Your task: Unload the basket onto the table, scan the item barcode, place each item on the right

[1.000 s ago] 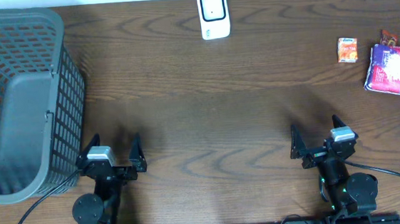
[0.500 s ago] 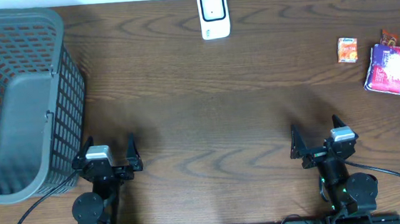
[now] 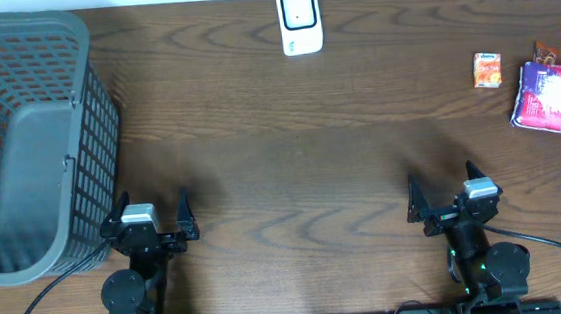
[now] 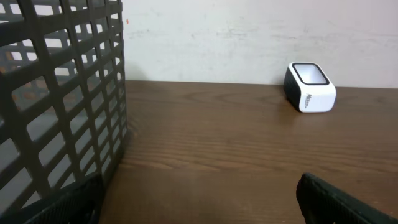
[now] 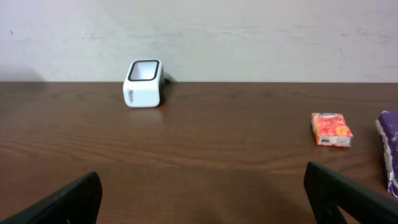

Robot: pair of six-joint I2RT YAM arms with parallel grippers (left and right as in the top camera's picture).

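Both the left tool [image 3: 153, 205] and right tool [image 3: 442, 179] gape wide, empty; the orange packet [image 3: 487, 69] lies flat, small, rectangular.

Dark wood-grain table [image 3: 292, 176], grey plastic lattice basket [image 3: 101, 141], glossy white plastic scanner [image 3: 300, 20]

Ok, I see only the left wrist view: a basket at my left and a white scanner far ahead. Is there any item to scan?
Observer: Yes. A small orange packet lies far on the right side, outside your view.
Operator: Is something next to it?
Observer: A purple pouch lies just to the right of it, not touching it.
Operator: Does the right arm hold anything?
Observer: No. The right fingers stand open and empty, well short of both items.
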